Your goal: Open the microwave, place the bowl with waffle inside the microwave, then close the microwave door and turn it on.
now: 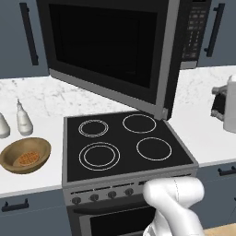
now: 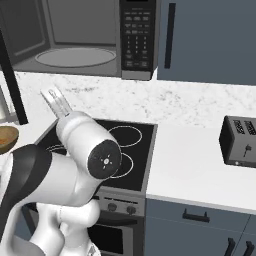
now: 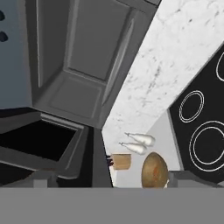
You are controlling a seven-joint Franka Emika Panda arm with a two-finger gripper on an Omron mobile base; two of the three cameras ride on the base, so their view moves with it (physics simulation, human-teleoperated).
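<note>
The microwave door [image 1: 108,50] is already swung open; the bowl [image 1: 25,154] with waffle [image 1: 27,159] remains on the counter's [image 1: 32,179] left edge, fingers [image 2: 56,102] released.

No text, brand or number could be read anywhere; the keypad panel [image 2: 134,37] on the microwave [image 2: 80,37] carried rows of small pale marks, too small and blurred to make out as letters or digits
</note>
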